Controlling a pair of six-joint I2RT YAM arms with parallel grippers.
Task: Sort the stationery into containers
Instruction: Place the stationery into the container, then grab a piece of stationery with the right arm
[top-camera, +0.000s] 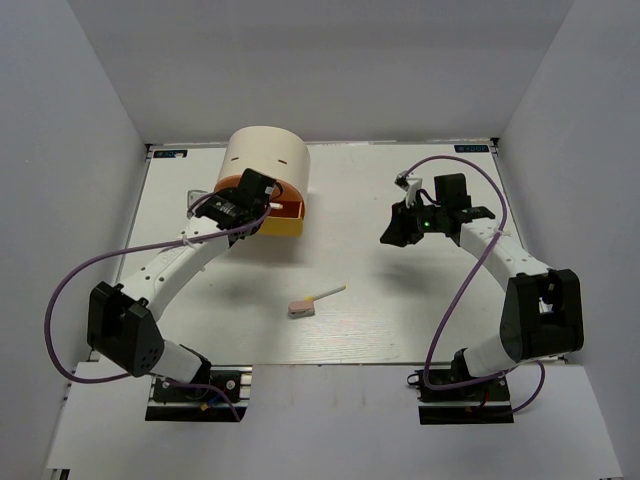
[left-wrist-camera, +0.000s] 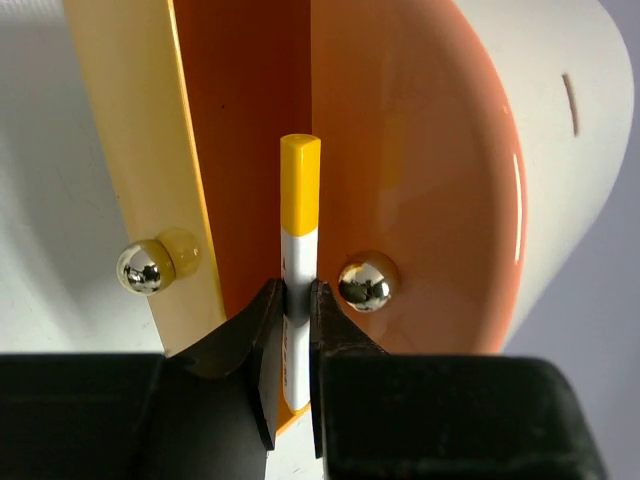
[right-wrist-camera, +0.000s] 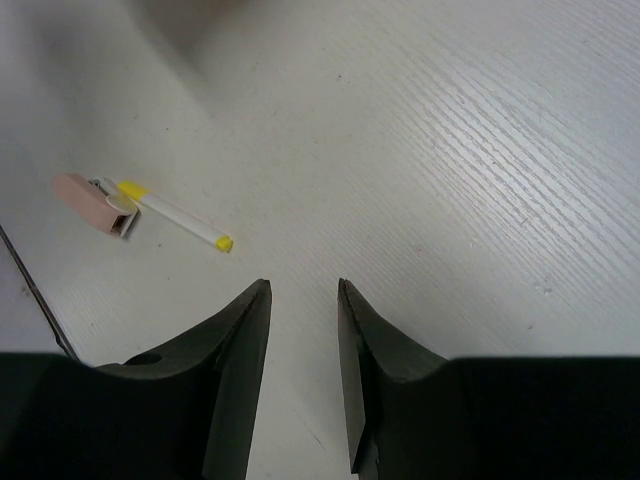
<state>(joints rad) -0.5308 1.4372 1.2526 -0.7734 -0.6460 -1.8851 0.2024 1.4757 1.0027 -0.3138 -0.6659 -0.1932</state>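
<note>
The left claw is shut narrow on a white pen w/ a yellow cap. It grips the barrel low, so the capped end stands out straight ahead of the jaws. Just ahead and to the right is the orange drawer, and its knob is just beside the right finger. The front of the yellow drawer is left of the claw. Which cavity lies under the pen I cannot say for sure, prob. the orange one.

To do this step well, I think: bring the pen fully over the open cavity, lower it and tilt it flatter so it does not land on its end, then open only a little. Room is tight, w/ drawer walls on both sides of the fingers and the knob close, so retreat straight back.

The right claw is approx. half open and holds nothing, above the counter. Ahead-left of it, well apart, lie a second pen and a pinkish stapler, touching each other. There is much free room around them.
</note>
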